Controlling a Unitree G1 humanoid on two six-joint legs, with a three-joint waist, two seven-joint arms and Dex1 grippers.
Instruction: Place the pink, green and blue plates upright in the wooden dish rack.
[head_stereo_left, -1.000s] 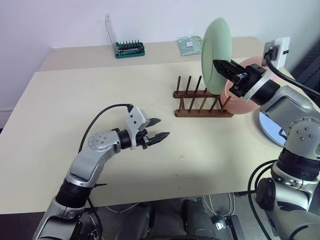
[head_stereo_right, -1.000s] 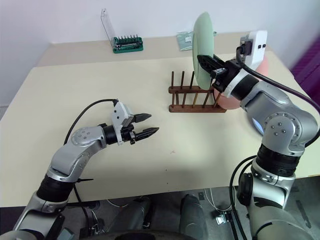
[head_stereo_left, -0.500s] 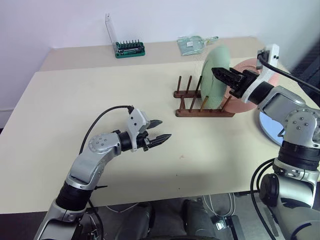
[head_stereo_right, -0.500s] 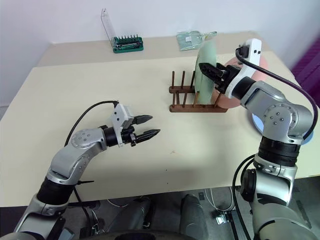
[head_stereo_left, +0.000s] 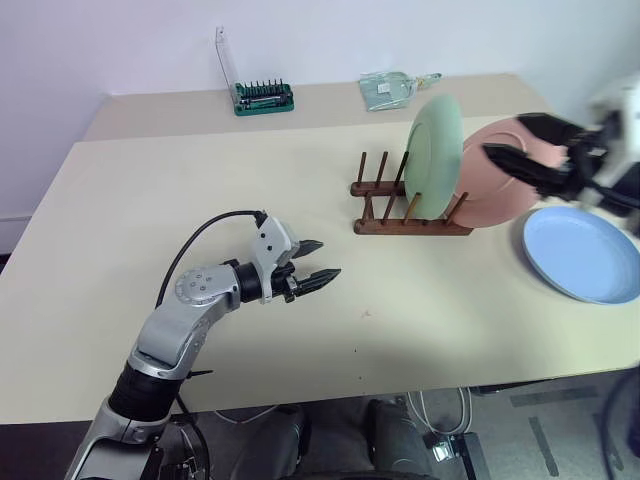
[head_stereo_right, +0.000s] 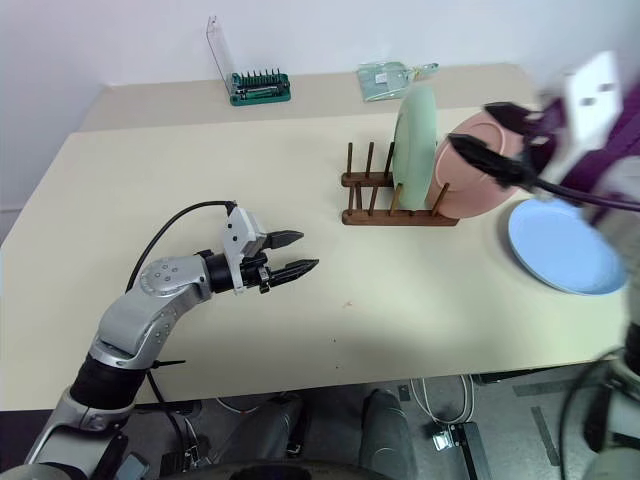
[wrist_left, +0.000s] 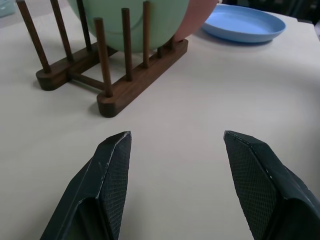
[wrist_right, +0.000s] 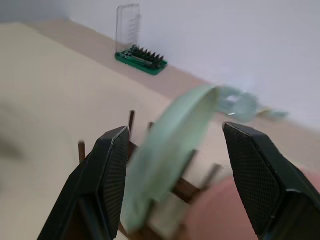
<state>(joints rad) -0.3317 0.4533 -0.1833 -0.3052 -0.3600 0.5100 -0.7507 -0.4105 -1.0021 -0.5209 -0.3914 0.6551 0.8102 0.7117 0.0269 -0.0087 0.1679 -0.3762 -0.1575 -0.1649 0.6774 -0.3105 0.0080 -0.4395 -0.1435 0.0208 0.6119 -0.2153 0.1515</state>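
3 plates, 1 rack, 1 bit holder.

Readable text: none in any view.
Bit holder: no legible marking.
Clear packet: print too small to read.
Plates and rack: plain, unmarked.
Table: bears no writing.

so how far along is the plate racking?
Done: green plate stands upright in the wooden dish rack. Pink plate leans at the rack's end; whether it is slotted is unclear. In hand: nothing; right gripper and left gripper both have open jaws. Left: blue plate lies flat on the table.
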